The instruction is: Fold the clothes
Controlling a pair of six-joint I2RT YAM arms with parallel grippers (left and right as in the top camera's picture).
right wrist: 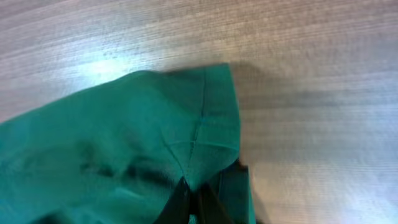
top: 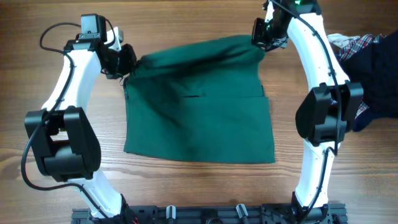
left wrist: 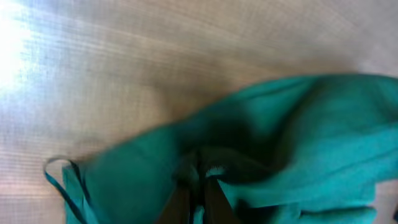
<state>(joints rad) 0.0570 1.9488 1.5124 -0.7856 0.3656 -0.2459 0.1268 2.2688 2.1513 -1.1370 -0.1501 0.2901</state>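
Observation:
A dark green garment [top: 199, 106] lies on the wooden table, its far edge lifted. My left gripper [top: 129, 60] is shut on the garment's far left corner; in the left wrist view the fingers [left wrist: 199, 186] pinch green cloth [left wrist: 298, 124], with a thin drawstring loop [left wrist: 62, 174] hanging at the left. My right gripper [top: 264, 38] is shut on the far right corner; in the right wrist view the fingers [right wrist: 191, 196] pinch the hemmed corner [right wrist: 199, 124]. The near part of the garment lies flat.
A pile of other clothes, dark navy [top: 379, 68] with a plaid piece [top: 354, 43], lies at the table's right edge beside my right arm. Bare wood shows around the garment [top: 186, 193].

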